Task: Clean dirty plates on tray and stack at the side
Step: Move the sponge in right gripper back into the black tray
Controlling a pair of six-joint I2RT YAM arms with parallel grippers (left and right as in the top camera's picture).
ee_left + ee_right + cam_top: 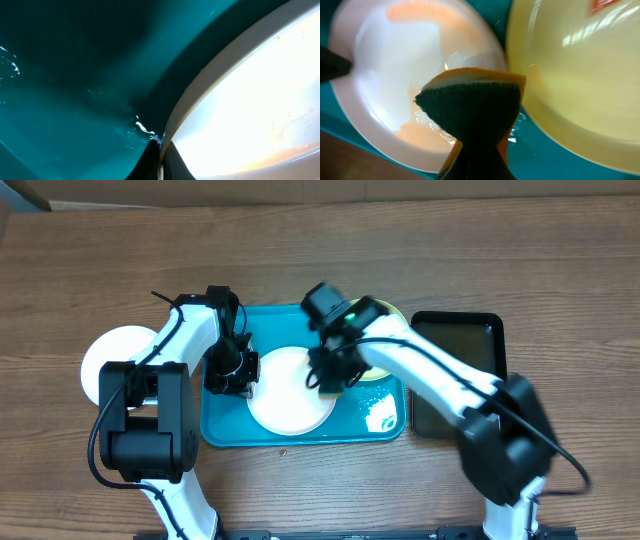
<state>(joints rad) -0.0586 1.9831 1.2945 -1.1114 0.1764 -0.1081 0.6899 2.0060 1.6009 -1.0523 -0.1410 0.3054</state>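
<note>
On the tray (225, 432), the left gripper (243, 376) clamps the rim of the white plate (290, 398). The right gripper (328, 378) pinches a sponge (472, 107) over that plate's orange smears.

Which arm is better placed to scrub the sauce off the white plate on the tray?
Right: the right gripper holds the sponge over the smeared white plate; the left gripper only pinches its rim.

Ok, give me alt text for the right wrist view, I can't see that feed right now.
A sponge, orange with a dark green scouring face, is pinched in the right gripper over a white plate with orange sauce smears, on the teal tray. A pale yellow plate fills the right side of the view.
</note>
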